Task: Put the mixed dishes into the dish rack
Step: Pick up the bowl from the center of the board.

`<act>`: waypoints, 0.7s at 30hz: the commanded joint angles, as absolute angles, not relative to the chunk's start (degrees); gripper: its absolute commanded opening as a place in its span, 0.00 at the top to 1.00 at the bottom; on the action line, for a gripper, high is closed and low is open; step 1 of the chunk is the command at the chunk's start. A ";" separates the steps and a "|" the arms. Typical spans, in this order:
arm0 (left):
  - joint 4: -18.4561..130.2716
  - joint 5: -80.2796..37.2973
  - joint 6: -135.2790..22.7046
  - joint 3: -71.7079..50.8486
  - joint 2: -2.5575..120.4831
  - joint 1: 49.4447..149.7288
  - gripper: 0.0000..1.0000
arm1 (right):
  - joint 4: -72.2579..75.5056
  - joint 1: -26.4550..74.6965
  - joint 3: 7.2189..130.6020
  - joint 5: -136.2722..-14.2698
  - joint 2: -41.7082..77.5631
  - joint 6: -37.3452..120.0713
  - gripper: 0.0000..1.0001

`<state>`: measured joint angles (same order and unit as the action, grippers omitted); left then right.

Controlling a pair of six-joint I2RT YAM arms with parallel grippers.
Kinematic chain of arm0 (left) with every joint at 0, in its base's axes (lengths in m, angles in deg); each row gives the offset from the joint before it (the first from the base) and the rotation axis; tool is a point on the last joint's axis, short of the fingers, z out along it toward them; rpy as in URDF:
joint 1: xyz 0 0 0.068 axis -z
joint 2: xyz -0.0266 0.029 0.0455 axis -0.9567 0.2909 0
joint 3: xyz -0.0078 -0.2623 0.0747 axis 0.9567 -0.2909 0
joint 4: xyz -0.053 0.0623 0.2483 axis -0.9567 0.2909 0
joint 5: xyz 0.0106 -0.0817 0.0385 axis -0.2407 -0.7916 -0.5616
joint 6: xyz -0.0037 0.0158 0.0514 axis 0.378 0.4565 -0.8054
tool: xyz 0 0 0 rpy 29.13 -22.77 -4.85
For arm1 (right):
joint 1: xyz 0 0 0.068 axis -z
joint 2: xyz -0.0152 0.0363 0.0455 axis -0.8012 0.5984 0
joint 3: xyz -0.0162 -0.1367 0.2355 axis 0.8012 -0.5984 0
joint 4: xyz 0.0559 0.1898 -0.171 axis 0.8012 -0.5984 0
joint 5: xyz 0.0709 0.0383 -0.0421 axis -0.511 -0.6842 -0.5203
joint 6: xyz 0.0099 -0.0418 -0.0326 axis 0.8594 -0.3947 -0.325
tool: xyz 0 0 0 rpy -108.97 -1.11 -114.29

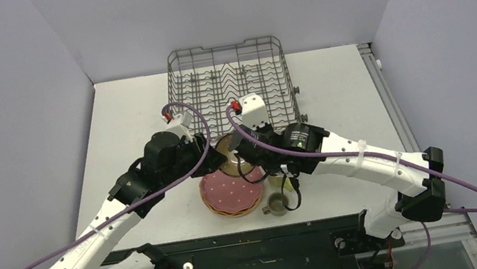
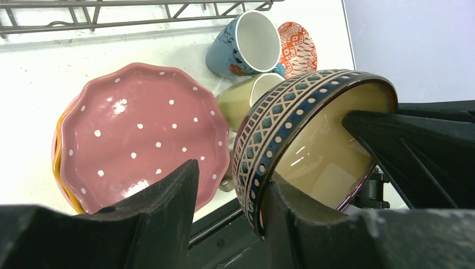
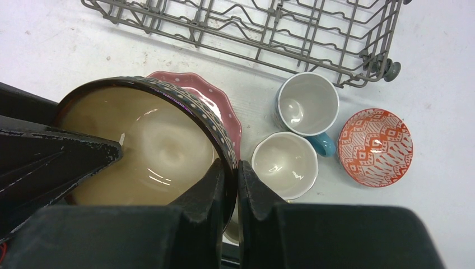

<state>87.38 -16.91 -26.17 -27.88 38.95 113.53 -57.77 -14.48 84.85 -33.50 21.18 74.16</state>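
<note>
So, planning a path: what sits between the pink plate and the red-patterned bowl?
Two mugs, seen from the right wrist: a blue mug and a yellowish mug stand between the pink plate and the red-patterned bowl.

Dish rack (image 1: 231, 81) at table's (image 1: 125, 123) far side; plate stack (image 1: 232, 192) before it, big bowl (image 3: 151, 145) between them; mugs (image 3: 284, 165) right of stack, small bowl (image 3: 375, 147) rightmost.
</note>
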 commanded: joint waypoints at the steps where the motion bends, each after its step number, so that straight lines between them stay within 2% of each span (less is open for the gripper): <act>1: 84.05 -16.81 -25.92 -25.37 38.70 113.51 0.63 | -54.37 -15.04 88.73 -28.73 21.30 74.61 1.00; 7: 84.07 -17.32 -25.97 -25.84 38.54 113.51 0.76 | -54.81 -15.27 90.24 -28.26 22.66 74.54 1.00; 10: 83.97 -17.77 -26.20 -25.93 38.72 113.47 0.93 | -55.32 -15.54 90.89 -27.69 23.38 74.45 1.00; 12: 83.99 -17.97 -26.54 -25.91 38.78 113.51 1.00 | -55.39 -15.64 91.14 -27.51 23.68 74.49 1.00; 16: 83.74 -17.85 -26.79 -26.23 38.43 113.51 1.00 | -55.45 -15.65 91.45 -28.02 23.85 74.54 1.00; 20: 83.53 -18.20 -26.81 -26.52 38.05 113.18 1.00 | -55.37 -15.66 90.94 -28.69 23.51 74.45 0.87; 21: 83.48 -18.39 -26.75 -26.61 37.89 113.08 1.00 | -55.42 -15.66 90.55 -28.83 23.27 74.45 0.80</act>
